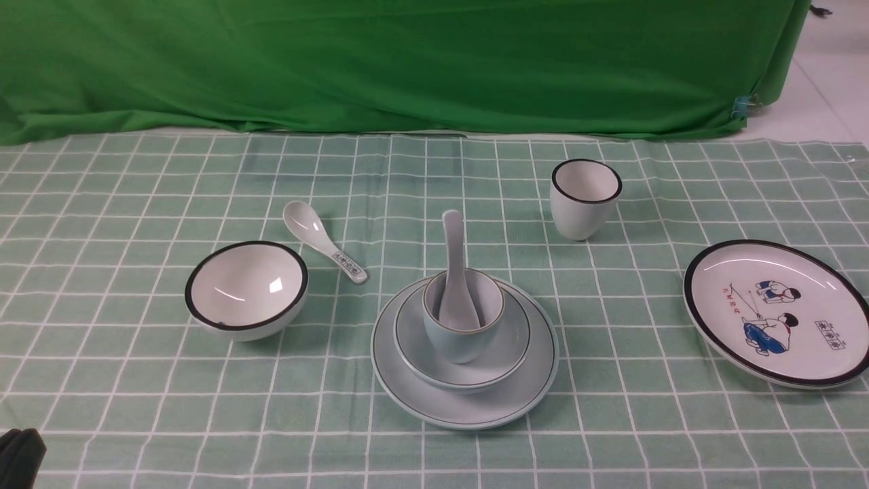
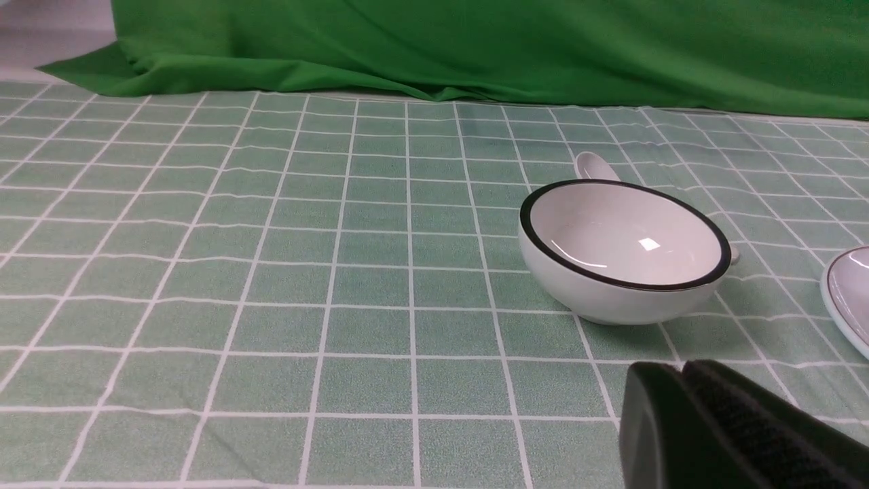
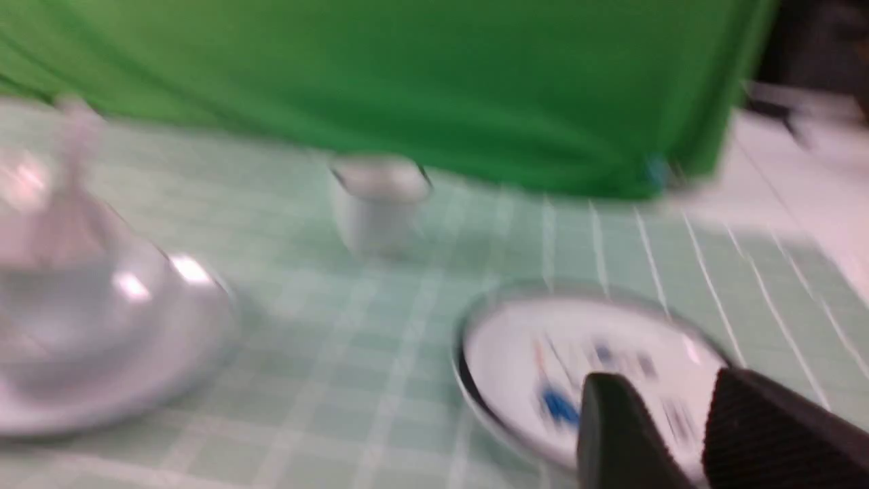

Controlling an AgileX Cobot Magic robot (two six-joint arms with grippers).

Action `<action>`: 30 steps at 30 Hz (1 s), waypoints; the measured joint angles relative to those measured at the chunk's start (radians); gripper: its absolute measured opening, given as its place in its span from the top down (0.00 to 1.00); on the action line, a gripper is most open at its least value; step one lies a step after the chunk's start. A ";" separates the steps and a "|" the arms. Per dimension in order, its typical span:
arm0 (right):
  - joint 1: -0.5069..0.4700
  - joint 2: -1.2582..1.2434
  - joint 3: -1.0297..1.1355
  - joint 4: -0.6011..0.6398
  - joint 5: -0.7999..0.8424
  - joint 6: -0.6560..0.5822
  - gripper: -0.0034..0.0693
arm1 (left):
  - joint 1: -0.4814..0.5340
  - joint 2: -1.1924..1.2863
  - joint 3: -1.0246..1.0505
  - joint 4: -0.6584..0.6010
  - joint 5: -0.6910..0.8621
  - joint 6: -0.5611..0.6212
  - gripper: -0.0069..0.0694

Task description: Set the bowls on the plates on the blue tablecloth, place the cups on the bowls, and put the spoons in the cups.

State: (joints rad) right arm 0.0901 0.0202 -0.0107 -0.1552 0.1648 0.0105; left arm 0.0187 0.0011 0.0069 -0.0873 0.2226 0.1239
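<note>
At the centre of the blue tablecloth [image 1: 136, 380], the pale-blue plate [image 1: 468, 401] holds the pale-blue bowl [image 1: 506, 343], the pale-blue cup [image 1: 461, 336] and a plain spoon [image 1: 453, 272]. The black-rimmed white bowl [image 1: 246, 288] sits at the left, also in the left wrist view [image 2: 621, 251]. The marked spoon [image 1: 324, 241] lies behind it. The black-rimmed cup [image 1: 585, 198] stands at the back right. The cartoon plate [image 1: 777, 311] lies at the right. My left gripper [image 2: 682, 370] is shut and empty, short of the white bowl. My right gripper [image 3: 669, 390] is part open, short of the cartoon plate [image 3: 584, 370]; that view is blurred.
The bright green backdrop cloth [image 1: 407, 61] hangs behind the table. A black part of my left arm [image 1: 20, 455] shows at the front left corner. White floor [image 1: 835, 81] shows beyond the table's right back corner.
</note>
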 joint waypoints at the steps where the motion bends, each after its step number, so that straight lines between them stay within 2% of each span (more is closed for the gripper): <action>1: -0.019 -0.009 0.010 0.001 0.030 0.000 0.62 | 0.000 0.000 0.000 0.000 0.001 0.000 0.89; 5: -0.056 -0.019 0.018 0.002 0.082 -0.011 0.62 | 0.000 0.000 0.000 0.003 0.003 0.000 0.89; 30: -0.057 -0.019 0.018 0.003 0.082 0.019 0.62 | 0.000 0.000 0.000 0.040 0.003 0.000 0.89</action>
State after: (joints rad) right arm 0.0332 0.0014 0.0072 -0.1525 0.2471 0.0296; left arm 0.0187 0.0011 0.0069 -0.0470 0.2260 0.1239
